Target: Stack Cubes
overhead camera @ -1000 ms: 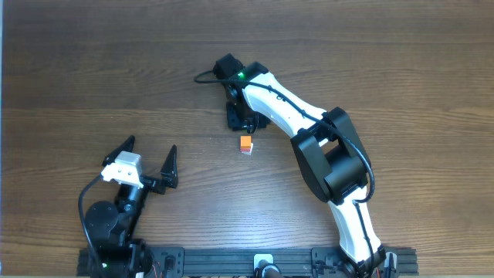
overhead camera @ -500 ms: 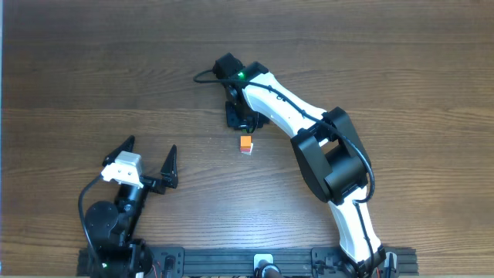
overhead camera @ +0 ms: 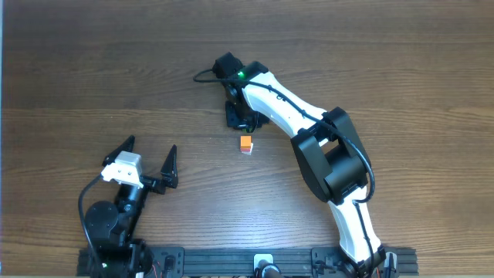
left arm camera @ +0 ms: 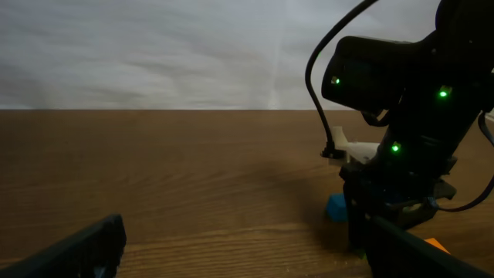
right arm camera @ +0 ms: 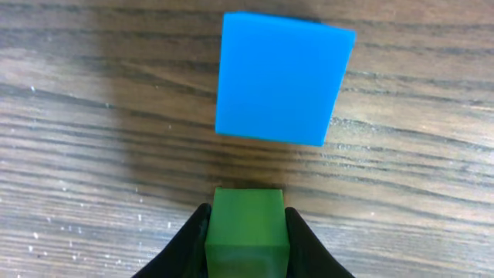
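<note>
Cubes: green cube [right arm camera: 245, 225] clamped in right gripper [overhead camera: 241, 117], upper centre; blue cube [right arm camera: 282, 77] just beside it; orange cube [overhead camera: 246, 144] below, on top of a stack; left gripper [overhead camera: 151, 145], lower left, spread.

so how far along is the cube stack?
Orange cube already on top of the stack. In hand: right gripper shut on the green cube, close to the blue cube. Remaining: probably add the green and blue cubes. Open left gripper sits far from the cubes.

The small green plastic cube [right arm camera: 247, 224] is sitting between the fingers of the right gripper [right arm camera: 247, 212], just beside the small blue plastic cube [right arm camera: 284, 79], which is lying on the brown wooden table [overhead camera: 93, 77]. The small orange plastic cube [overhead camera: 246, 144] is on top of a stack near them, toward the arm bases. The left gripper [overhead camera: 151, 144] is hanging well apart, leftward.
</note>
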### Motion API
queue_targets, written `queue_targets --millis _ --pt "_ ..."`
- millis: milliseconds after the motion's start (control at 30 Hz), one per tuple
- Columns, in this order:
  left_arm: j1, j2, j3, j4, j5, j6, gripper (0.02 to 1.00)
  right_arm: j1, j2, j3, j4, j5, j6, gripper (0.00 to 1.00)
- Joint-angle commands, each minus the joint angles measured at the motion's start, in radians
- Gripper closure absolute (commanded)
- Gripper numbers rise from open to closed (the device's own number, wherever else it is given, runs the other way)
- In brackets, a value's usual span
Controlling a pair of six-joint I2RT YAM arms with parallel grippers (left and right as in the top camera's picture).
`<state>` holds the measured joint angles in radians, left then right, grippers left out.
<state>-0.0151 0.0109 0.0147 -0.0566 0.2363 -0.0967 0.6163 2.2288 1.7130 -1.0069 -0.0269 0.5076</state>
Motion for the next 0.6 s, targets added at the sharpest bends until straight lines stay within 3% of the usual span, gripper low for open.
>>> queue_targets --millis 33,600 --pt "-0.005 -0.004 -0.009 0.005 0.010 0.014 0.018 0.007 -0.044 0.065 -0.022 -0.002 -0.026 0.853" --pt "-0.005 -0.004 -0.009 0.005 0.010 0.014 0.018 0.010 -0.234 0.202 -0.266 0.063 -0.010 0.954"
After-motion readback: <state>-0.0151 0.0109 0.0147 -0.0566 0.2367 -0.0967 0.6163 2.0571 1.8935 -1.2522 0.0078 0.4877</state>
